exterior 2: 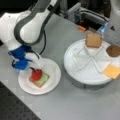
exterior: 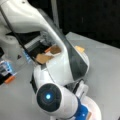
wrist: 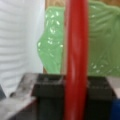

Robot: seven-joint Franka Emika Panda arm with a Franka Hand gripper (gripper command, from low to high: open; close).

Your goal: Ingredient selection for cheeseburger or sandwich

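We see the gripper (exterior 2: 35,70) clamped on the red tomato disc (exterior 2: 36,74), held edge-on over the green lettuce (exterior 2: 43,78) and bread square (exterior 2: 38,83) on the white plate (exterior 2: 53,75) toward the table's left edge, with bread (exterior 2: 93,40), patty (exterior 2: 113,50) and cheese (exterior 2: 112,71) in the segmented tray (exterior 2: 75,72) to the right.

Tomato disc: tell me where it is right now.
In a front view the tomato disc stands on edge in the pincer, over the lettuce and bread on the white plate at that view's lower left.
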